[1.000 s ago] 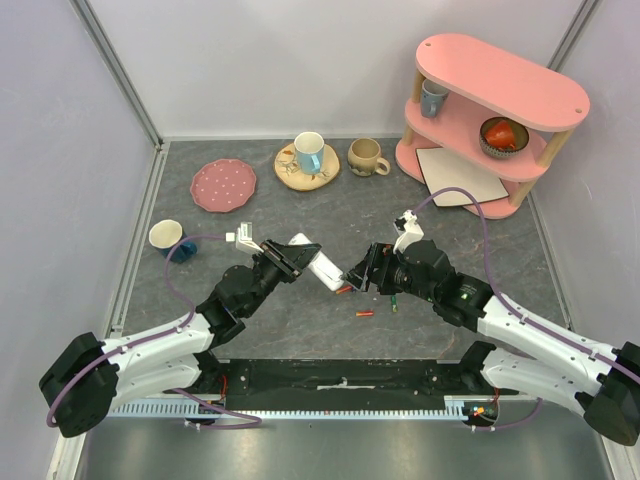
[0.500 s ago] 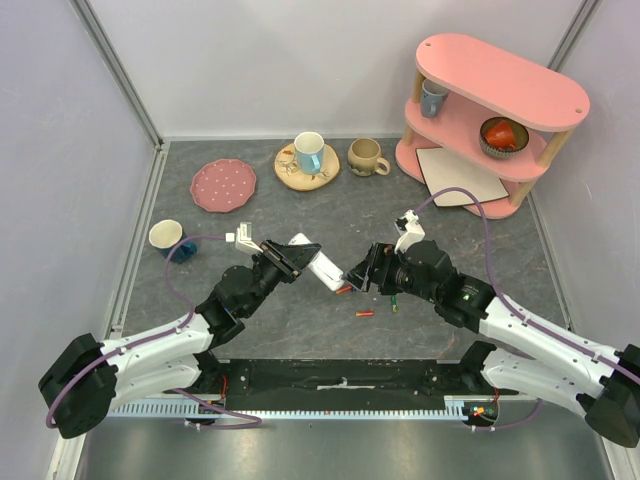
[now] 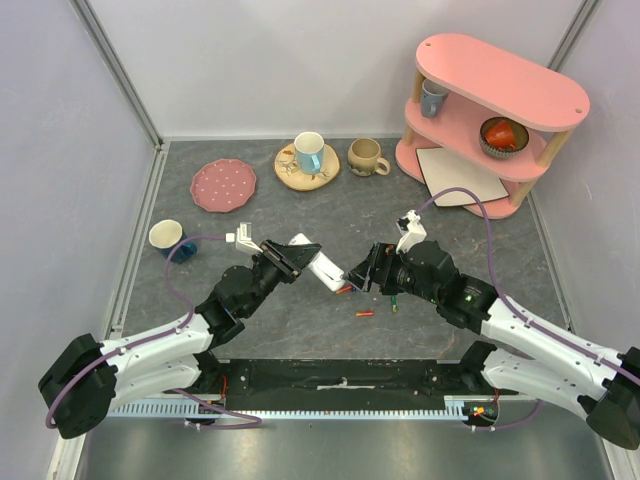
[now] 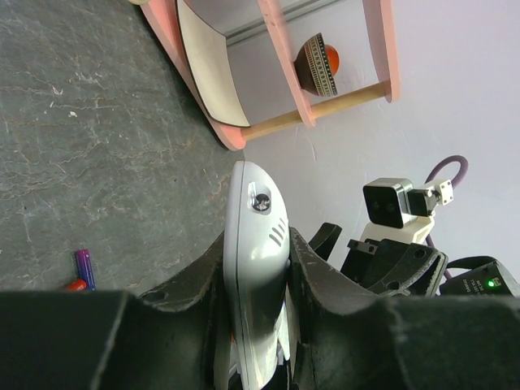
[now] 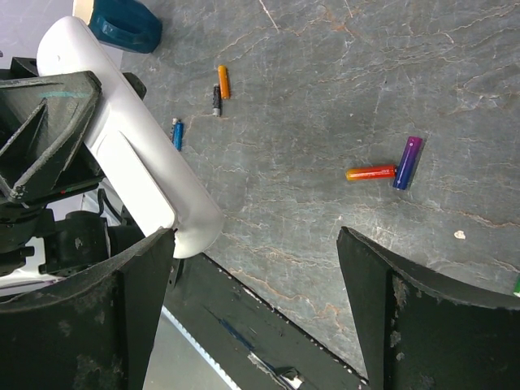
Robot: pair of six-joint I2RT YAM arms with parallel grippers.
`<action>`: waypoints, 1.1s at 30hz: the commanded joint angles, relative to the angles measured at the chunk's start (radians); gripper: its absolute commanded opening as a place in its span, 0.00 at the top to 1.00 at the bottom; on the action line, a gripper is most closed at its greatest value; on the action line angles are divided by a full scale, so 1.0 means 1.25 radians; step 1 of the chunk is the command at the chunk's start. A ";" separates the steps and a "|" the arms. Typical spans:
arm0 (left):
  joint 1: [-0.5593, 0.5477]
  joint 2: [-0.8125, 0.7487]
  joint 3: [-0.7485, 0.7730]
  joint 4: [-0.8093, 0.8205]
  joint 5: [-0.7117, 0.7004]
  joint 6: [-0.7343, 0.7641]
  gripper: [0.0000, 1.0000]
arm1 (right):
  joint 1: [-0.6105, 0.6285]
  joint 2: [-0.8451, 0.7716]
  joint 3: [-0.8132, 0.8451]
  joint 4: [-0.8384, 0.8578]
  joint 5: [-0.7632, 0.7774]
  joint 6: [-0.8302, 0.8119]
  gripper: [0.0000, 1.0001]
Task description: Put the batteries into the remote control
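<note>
My left gripper (image 3: 298, 256) is shut on the white remote control (image 3: 322, 268) and holds it above the table, its free end pointing right. In the left wrist view the remote (image 4: 253, 203) sits edge-on between the fingers (image 4: 317, 276). My right gripper (image 3: 358, 277) is open and empty, facing the remote's free end; in the right wrist view its left finger (image 5: 122, 301) is just below the remote (image 5: 130, 138). Batteries lie on the table: a red-orange one (image 5: 370, 172) beside a blue-purple one (image 5: 407, 162), and an orange one (image 5: 223, 81) and a blue one (image 5: 177, 134) beyond the remote.
A pink two-tier shelf (image 3: 495, 110) stands at the back right, with a beige board (image 3: 458, 178) at its foot. A pink plate (image 3: 222, 185), a cup on a wooden coaster (image 3: 307, 160), a brown mug (image 3: 366, 157) and a blue cup (image 3: 168, 238) stand behind.
The right arm has stayed practically in place. The left gripper keeps the remote still.
</note>
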 commanded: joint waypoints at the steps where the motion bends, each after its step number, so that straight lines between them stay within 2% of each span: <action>1: -0.002 -0.002 0.008 0.012 0.032 -0.031 0.98 | -0.002 -0.016 0.021 0.033 0.015 -0.002 0.11; 27: 0.005 -0.008 0.010 0.007 0.051 -0.059 0.98 | -0.002 -0.024 0.027 -0.008 0.035 -0.031 0.11; 33: 0.007 -0.005 0.008 0.005 0.056 -0.059 0.98 | -0.002 -0.045 0.064 -0.014 0.012 -0.100 0.11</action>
